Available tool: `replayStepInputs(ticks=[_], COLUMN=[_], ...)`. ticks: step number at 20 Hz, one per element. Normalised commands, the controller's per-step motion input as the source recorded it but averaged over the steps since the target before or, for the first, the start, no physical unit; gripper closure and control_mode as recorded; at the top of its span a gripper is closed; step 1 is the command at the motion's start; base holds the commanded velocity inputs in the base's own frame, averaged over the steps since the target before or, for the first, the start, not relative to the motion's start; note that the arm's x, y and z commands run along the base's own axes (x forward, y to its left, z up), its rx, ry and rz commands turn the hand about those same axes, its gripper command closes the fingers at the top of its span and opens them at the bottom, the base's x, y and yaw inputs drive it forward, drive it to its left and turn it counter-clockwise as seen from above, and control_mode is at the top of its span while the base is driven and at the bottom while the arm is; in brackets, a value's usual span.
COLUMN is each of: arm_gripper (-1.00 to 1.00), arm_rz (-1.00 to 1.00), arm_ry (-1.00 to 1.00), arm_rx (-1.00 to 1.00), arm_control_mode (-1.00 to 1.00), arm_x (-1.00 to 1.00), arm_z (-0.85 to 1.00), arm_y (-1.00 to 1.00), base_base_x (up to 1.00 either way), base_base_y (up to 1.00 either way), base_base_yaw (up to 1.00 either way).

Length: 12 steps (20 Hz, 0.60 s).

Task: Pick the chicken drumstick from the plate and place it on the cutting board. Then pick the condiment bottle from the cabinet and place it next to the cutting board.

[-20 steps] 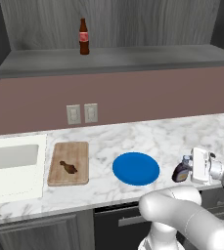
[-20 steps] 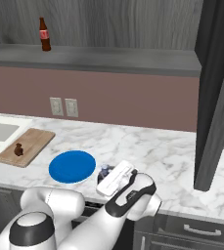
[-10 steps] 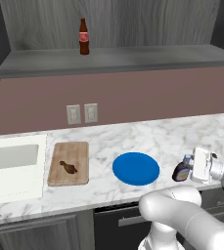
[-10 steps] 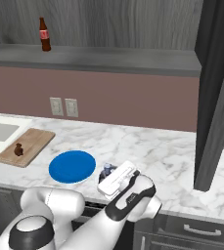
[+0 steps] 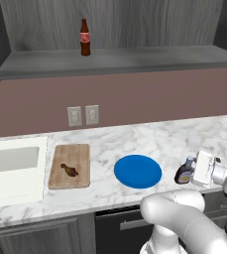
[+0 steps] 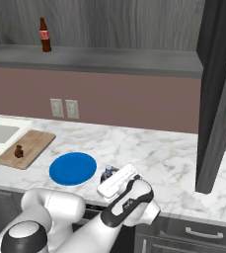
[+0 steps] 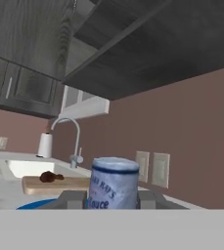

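— Hand view first: what do we have in the tool (image 7: 112, 199)?

— We see the condiment bottle (image 7: 112, 184) at lower centre, its pale bluish label toward us, with a grey finger (image 7: 72, 199) against each side. The tool is narrow, clamped on the condiment bottle.

— And from the left base view?

— We find the condiment bottle (image 5: 185, 172) at the right edge of the frame, squat and dark brown with a narrow neck, tilted, low over the white marble desk (image 5: 174, 139). Just left of it lies the round bright blue plate (image 5: 138, 171).

— Where is the chicken drumstick?

— We see the chicken drumstick (image 5: 69, 169), small and brown, lying on the cutting board (image 5: 70, 155) at left of centre, beside the white sink (image 5: 11, 168). On the cabinet (image 5: 135, 58) at the top stands a slim brown bottle (image 5: 85, 38) with a red label.
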Motion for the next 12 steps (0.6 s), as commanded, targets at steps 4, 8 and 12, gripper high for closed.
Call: replayStepInputs(ticks=[4, 8, 12], arm_gripper=[1.0, 1.0, 1.0], arm_rz=[-0.04, -0.02, 0.0], arm_ry=[0.0, 0.0, 0.0], arm_rx=[0.0, 0.0, 0.0], arm_control_mode=[-1.0, -1.0, -1.0], arm_x=[0.0, 0.0, 0.0], arm_z=[-0.06, -0.06, -0.07], arm_y=[0.14, 0.18, 0.16], base_base_x=[0.0, 0.0, 0.0], base_base_y=[0.0, 0.0, 0.0], base_base_yaw=[0.0, 0.0, 0.0])
